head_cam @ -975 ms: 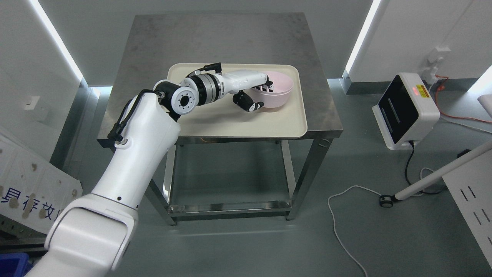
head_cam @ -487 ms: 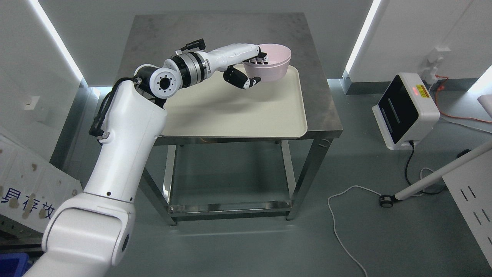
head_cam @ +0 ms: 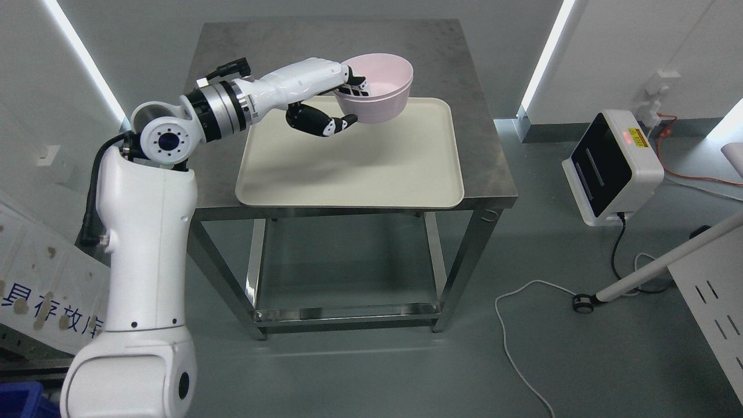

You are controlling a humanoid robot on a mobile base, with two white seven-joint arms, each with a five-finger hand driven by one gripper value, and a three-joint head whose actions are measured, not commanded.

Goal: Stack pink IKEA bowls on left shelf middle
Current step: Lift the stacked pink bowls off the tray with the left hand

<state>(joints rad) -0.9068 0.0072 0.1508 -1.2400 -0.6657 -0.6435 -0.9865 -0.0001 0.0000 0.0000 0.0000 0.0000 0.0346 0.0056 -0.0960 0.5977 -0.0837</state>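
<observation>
Bowl (head_cam: 376, 88) is hanging in the air above the far middle part of the cream tray (head_cam: 360, 174), clear of its surface, with the steel table (head_cam: 482, 133) underneath. I am running the left hand (head_cam: 334, 98) on it: the fingers (head_cam: 355, 87) are hooking over the near rim into the inside, and the dark thumb (head_cam: 322, 123) is sitting low, beside the outer wall. I am reading that as a rim pinch clamped on the bowl, though I cannot tell whether the thumb tip is really touching the wall. Right arm is not showing anywhere.

Progress, as I am judging it: the pickup is done and the carry is only beginning. The tray is holding nothing else that I can see, and no shelf is appearing in this view, so the swing to the left, the placing on the middle level and any stacking are all still ahead. I am seeing one pink bowl only; whether a second is nested inside it I cannot tell.

Orientation: the mouth is facing up and tipping slightly toward the camera. The bowl is round, so there is no long axis to speak of; its axis of symmetry is running near vertical, leaning a little.
</observation>
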